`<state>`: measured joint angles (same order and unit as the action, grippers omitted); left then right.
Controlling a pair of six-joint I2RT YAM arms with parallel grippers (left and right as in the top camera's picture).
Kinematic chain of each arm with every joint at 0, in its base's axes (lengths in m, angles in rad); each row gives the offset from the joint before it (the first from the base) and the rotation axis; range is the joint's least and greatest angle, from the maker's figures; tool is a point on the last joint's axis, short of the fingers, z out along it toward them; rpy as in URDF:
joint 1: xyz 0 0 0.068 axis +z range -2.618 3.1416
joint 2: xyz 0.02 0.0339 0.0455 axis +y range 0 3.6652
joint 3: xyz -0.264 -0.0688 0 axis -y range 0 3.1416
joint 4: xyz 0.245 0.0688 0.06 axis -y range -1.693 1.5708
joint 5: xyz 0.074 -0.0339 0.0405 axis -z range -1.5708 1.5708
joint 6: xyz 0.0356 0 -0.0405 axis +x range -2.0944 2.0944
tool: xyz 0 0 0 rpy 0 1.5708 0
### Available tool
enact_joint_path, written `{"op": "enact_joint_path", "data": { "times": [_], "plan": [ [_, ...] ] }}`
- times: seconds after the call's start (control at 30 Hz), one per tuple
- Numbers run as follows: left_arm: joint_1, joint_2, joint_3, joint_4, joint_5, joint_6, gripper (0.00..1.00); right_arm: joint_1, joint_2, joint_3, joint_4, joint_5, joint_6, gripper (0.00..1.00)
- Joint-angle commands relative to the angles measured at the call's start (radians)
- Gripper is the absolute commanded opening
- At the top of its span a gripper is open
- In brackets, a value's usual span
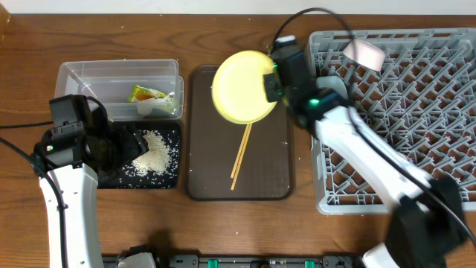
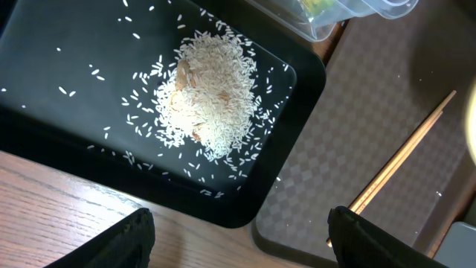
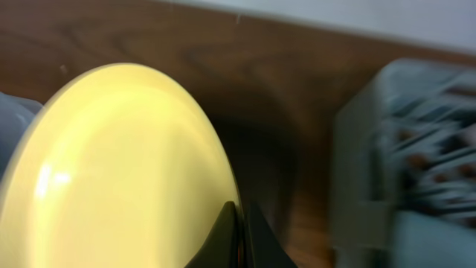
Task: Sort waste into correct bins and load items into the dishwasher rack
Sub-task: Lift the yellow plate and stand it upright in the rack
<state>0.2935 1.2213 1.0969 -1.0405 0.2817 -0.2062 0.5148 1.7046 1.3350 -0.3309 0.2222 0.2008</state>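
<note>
Right end effector (image 3: 238, 232) tight on yellow plate (image 1: 239, 88); left end effector (image 2: 239, 240) wide, empty

Brown serving tray (image 1: 271, 175) lies flat at centre of wooden table (image 1: 149, 33), long sides running from near edge to far edge. Tray rectangular, corners rounded, rim low and raised. Left wrist view shows fine checkered texture across tray floor. Table top reddish-brown, grain running crosswise, paler in left wrist view. Pale wall strip (image 3: 335, 15) shows beyond table's far edge in right wrist view. Dark fixture with green accents (image 1: 223, 262) lines bottom edge of overhead view, detail too small to tell.
</note>
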Motion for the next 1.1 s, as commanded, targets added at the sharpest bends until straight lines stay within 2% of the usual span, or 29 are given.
{"op": "enact_joint_path", "data": {
  "times": [0.0, 0.23, 0.33, 0.43, 0.73, 1.07],
  "plan": [
    [0.004, 0.000, 0.005, -0.002, -0.006, 0.005, 0.77, -0.051, -0.126, 0.006, -0.026, 0.015, -0.123, 0.01],
    [0.004, 0.000, 0.005, -0.001, -0.006, 0.005, 0.77, -0.187, -0.280, 0.006, -0.069, 0.150, -0.343, 0.01],
    [0.004, 0.000, 0.005, 0.002, -0.006, 0.005, 0.77, -0.251, -0.312, 0.006, -0.070, 0.174, -0.496, 0.01],
    [0.004, 0.000, 0.005, 0.002, -0.006, 0.005, 0.77, -0.303, -0.318, 0.006, -0.088, 0.177, -0.646, 0.01],
    [0.004, 0.000, 0.005, 0.002, -0.006, 0.005, 0.77, -0.394, -0.306, 0.005, -0.120, 0.305, -0.919, 0.01],
    [0.004, 0.000, 0.005, 0.001, -0.006, 0.005, 0.77, -0.451, -0.274, 0.005, -0.134, 0.370, -0.959, 0.01]
  ]
}}
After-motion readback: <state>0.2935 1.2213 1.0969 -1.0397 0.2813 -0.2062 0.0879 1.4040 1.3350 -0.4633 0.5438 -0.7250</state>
